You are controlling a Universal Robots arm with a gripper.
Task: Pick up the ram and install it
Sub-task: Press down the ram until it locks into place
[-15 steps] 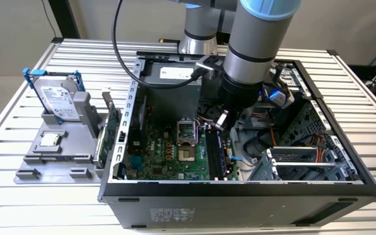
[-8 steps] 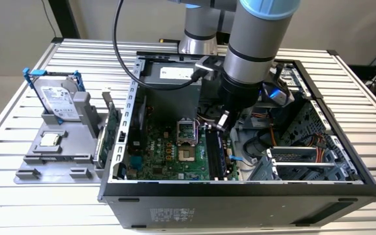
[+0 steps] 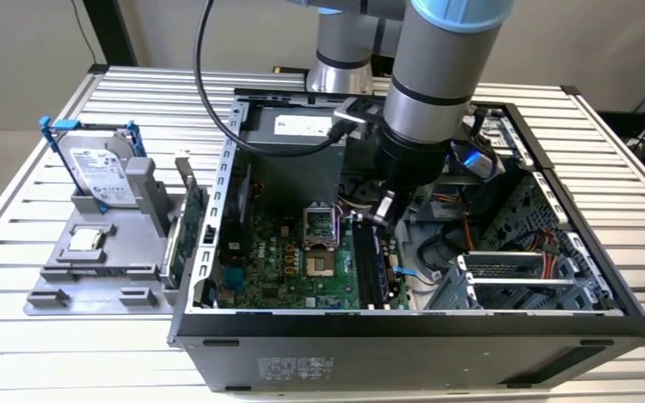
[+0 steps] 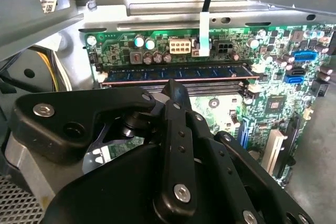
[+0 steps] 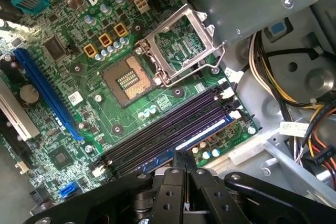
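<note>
The arm [image 3: 429, 101] reaches down into the open computer case [image 3: 412, 323], which lies on its side on the slatted tabletop [image 3: 31, 353]. The claw [image 3: 385, 217] hangs just above the memory slots [image 3: 373, 264] on the motherboard [image 3: 289, 269], at the slots' end nearer the arm's base.

In both wrist views the claw's 2 black fingers [image 5: 185, 169] stand pressed together, with nothing between them. Their tips [image 4: 176, 90] sit right over the row of slots.

The ram [image 4: 176, 72] already lies seated in the outermost slot, the one nearest the motherboard's edge and the white power connector [image 4: 179, 45]. It appears in the second wrist view as a long blue-green strip with dark chips, lying level between the white latches [image 4: 100, 76] at the slot ends. In the first wrist view the ram [image 5: 202, 134] shows as a blue strip beside the dark, unfilled slots [image 5: 163, 124], just ahead of the fingertips. Whether the fingertips touch it cannot be told.

The processor socket [image 5: 128, 80] stands open, its metal frame [image 5: 181, 45] tilted up.

On the exterior view's left, outside the case, a grey holder [image 3: 98, 260] on the tabletop carries a hard drive [image 3: 98, 172] with blue rails, standing on edge, and a green card [image 3: 191, 231] upright just beside the case wall.
</note>
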